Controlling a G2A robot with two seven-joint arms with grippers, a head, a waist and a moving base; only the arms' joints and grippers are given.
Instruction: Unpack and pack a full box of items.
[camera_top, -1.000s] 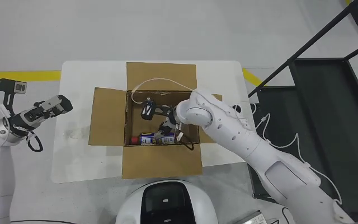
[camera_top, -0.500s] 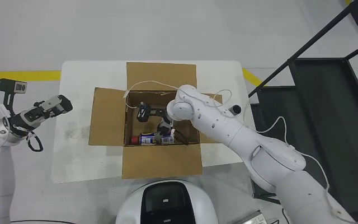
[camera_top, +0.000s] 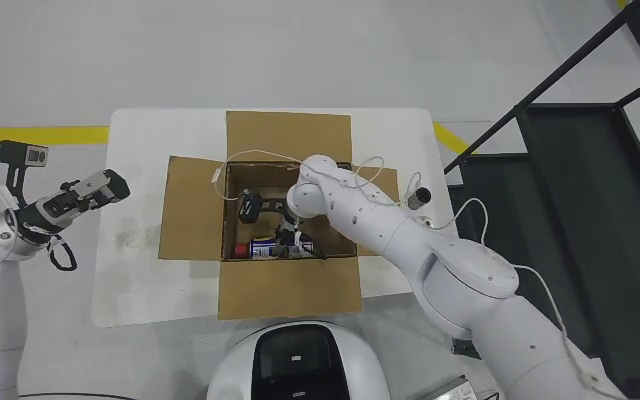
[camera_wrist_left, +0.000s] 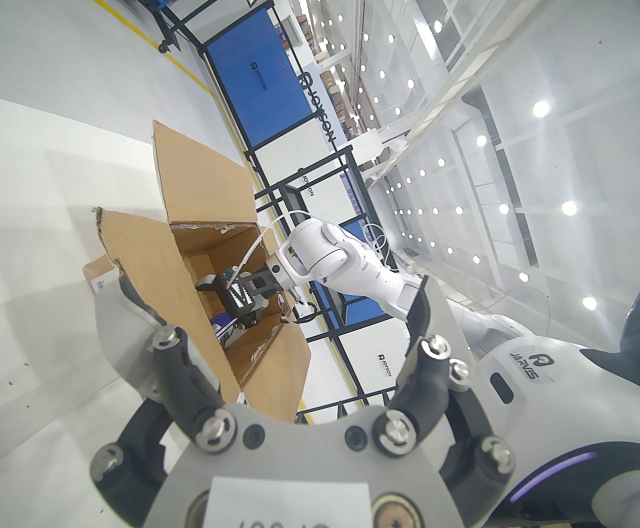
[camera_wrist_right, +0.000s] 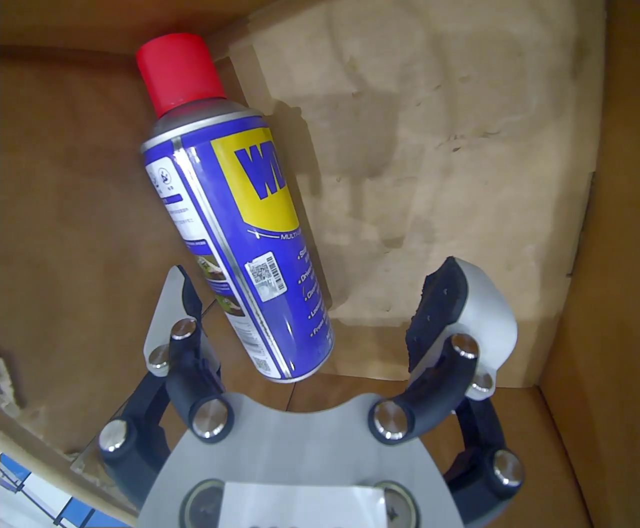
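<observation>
An open cardboard box (camera_top: 290, 130) stands on the white table (camera_top: 150, 150). A blue spray can (camera_wrist_right: 240, 235) with a red cap lies on the box floor against a wall; from above the can (camera_top: 270, 246) sits by the box's near wall. My right gripper (camera_wrist_right: 310, 280) is down inside the box, open, with the can's base between its fingers, closer to one of them. From above, the right gripper (camera_top: 250, 207) is in the box's left half. My left gripper (camera_wrist_left: 272, 310) is open and holds nothing, off the table's left side (camera_top: 112, 186), facing the box (camera_wrist_left: 200, 250).
A white cable (camera_top: 260, 155) from the right arm loops over the box's far left corner. The box's flaps lie spread on all sides. A black metal frame (camera_top: 560, 150) stands to the right of the table.
The right arm has swung its gripper leftward and deeper into the box, over the spray can. The left arm has stayed still.
</observation>
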